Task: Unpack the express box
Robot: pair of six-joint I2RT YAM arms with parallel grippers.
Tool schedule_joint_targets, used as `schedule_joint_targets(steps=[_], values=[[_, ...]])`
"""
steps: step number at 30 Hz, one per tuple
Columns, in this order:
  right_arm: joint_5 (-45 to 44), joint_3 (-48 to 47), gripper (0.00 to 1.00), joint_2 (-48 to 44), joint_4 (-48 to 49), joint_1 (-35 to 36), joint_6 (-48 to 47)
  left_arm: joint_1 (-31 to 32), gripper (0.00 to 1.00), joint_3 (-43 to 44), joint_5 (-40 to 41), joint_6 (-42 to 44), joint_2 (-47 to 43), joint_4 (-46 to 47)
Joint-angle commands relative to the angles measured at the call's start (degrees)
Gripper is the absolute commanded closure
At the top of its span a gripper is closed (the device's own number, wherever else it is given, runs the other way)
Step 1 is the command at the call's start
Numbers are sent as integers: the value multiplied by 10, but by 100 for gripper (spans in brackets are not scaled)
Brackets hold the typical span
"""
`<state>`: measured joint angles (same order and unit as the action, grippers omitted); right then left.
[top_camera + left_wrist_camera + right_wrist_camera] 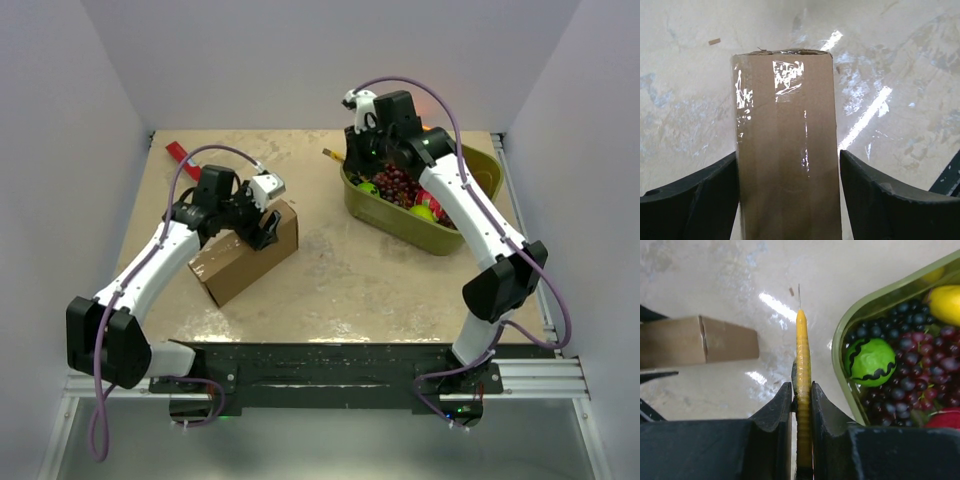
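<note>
Left gripper (pixel 789 160) spreads its jaws astride the express box (pixel 785 100), contact unclear. Right gripper (pixel 801 390) pinches a yellow utility knife (pixel 802 355), blade ahead of the jaws; slitting the box's tape seems next, needing careful alignment.

express box (pixel 787 150) cropped at bottom edge, yellow cutter (pixel 803 365) likewise

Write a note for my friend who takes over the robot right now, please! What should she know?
Left tool: straddles the flat brown cardboard express box; gripping or not, cannot tell.
Right tool: shut on a slim yellow ribbed cutter knife, blade out, by the olive-green plastic tub of fruit.
Box: on the table, left of centre, closed, taped.
Done: knife in hand.
Left to do: cut tape, open box, unpack.
</note>
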<state>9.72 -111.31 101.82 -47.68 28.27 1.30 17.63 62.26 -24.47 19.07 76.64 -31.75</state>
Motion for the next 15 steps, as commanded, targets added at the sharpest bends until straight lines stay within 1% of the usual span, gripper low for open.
schedule_joint_targets(steps=[1, 4, 10, 15], values=[[6, -18, 100, -30, 77, 14, -5, -2, 20, 30, -81, 35, -19, 9], [6, -1, 100, -39, 98, 13, -6, -3, 20, 34, -95, 57, -19, 3], [35, 10, 100, -39, 101, -2, 0, -3, 18, 59, -52, 73, 3, -10], [60, 13, 100, -34, 105, -13, 19, -3, 18, 72, -40, 69, 32, -10]])
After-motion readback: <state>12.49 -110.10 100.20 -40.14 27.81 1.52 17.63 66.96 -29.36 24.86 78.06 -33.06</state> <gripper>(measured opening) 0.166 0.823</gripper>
